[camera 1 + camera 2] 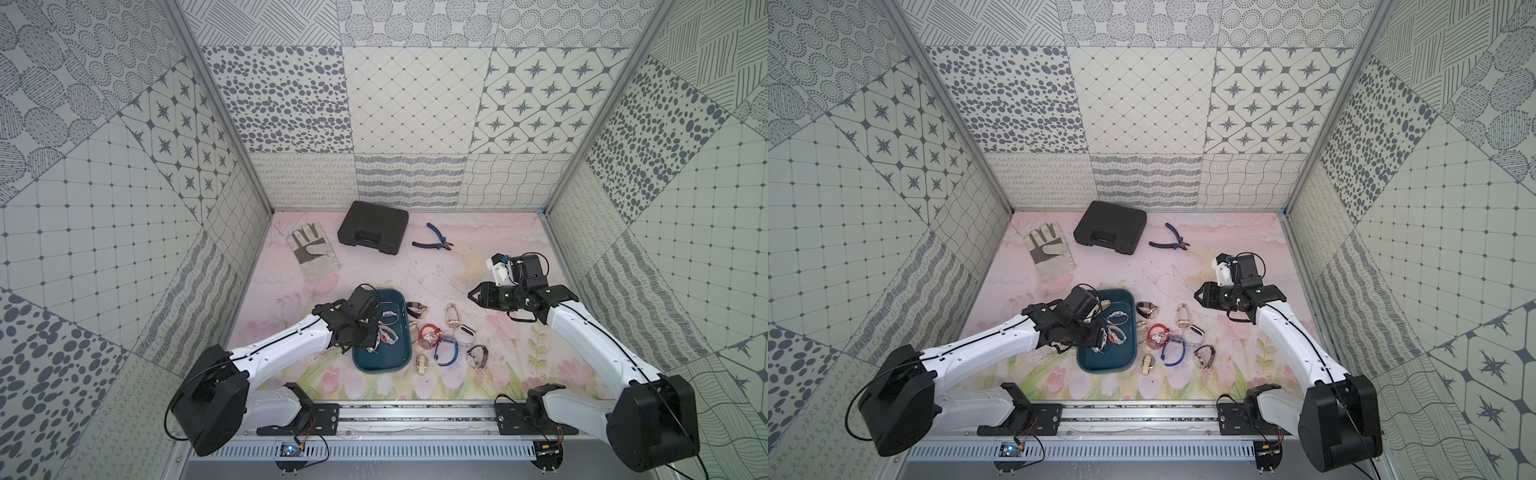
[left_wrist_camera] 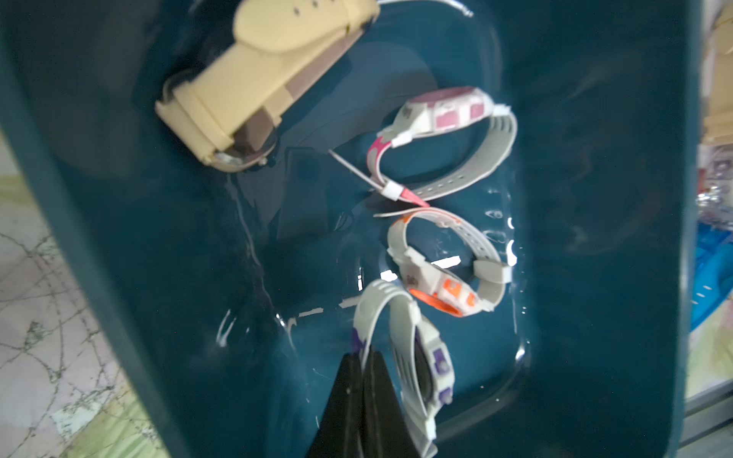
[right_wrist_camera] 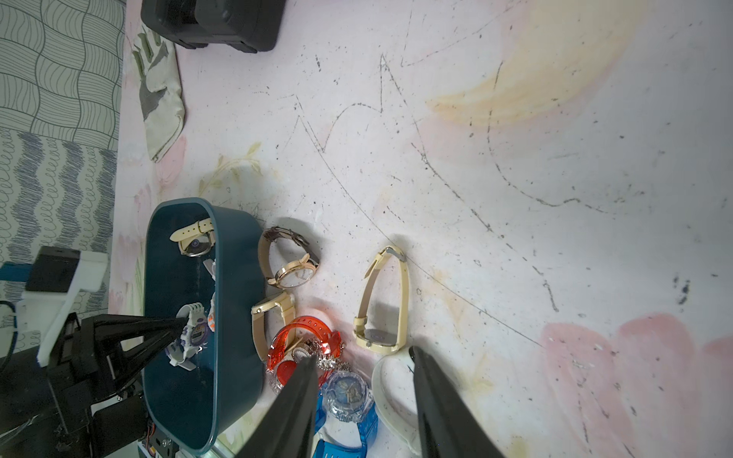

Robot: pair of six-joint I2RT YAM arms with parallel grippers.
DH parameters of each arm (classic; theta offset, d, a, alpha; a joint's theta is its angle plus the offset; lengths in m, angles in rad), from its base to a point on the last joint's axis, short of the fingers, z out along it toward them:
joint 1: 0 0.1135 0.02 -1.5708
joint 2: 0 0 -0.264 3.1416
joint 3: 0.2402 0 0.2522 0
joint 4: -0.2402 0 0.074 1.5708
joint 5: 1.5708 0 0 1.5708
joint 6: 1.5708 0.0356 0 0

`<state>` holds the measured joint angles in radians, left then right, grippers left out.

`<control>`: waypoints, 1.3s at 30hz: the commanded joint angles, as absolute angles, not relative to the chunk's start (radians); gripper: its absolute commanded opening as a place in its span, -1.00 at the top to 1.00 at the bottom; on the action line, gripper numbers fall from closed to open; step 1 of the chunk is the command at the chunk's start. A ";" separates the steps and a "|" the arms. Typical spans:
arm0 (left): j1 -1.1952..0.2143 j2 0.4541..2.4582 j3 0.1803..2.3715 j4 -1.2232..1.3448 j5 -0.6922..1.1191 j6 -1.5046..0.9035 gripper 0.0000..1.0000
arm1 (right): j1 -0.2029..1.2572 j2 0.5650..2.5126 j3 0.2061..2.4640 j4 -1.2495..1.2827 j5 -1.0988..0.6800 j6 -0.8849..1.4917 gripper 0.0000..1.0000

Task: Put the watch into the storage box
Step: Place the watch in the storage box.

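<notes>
The bench is walled on three sides. Its widest bare stretch runs from 12 to 2 o'clock of the storage box, bounded by the black case at 12, the glove at 11 and the pliers at 1. The box sits toward the bench's 6 o'clock edge, with a narrow free strip in front of it. The left arm crosses its 9 o'clock rim. Its 3 o'clock rim is crowded by the loose watches.

Both top views hide the left tool's tips under its wrist. The left wrist view shows the left tool inside the box, pressed together and pinching the strap of the white-and-purple watch. Whether that watch touches the box floor cannot be told. The same view shows three more watches on the floor: a cream watch, a pink-and-white watch and an orange-and-white watch.

Only the right wrist view shows the box's outer wall with a brown-strapped watch just beside it. It also shows the right tool spread, with nothing between its fingers. In the top views this tool is at 2 o'clock of the box, above the loose watches.
</notes>
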<state>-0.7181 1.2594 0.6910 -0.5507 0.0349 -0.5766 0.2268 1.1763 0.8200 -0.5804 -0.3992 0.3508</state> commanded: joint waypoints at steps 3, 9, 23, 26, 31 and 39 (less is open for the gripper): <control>-0.715 1.325 0.678 -0.494 0.020 -0.601 0.90 | 0.238 1.157 0.824 -0.569 -0.387 0.336 0.12; -0.714 1.362 0.670 -0.472 0.001 -0.600 0.80 | 0.254 1.160 0.831 -0.574 -0.380 0.333 0.11; -0.721 1.233 0.704 -0.507 -0.003 -0.618 0.12 | 0.463 1.187 0.917 -0.749 -0.133 0.361 0.10; -0.726 1.198 0.729 -0.528 -0.005 -0.618 0.10 | 0.539 1.181 0.912 -0.777 -0.083 0.393 0.11; -0.726 1.136 0.763 -0.586 -0.036 -0.606 0.06 | 0.669 1.172 0.869 -0.819 0.011 0.479 0.13; -0.726 1.028 0.810 -0.641 -0.027 -0.590 0.04 | 0.843 1.182 0.785 -0.773 0.058 0.642 0.19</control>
<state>-0.7250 1.0809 0.7803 -0.5686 -0.0120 -0.6159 0.7982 1.1728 0.7898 -0.7952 0.0113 0.5591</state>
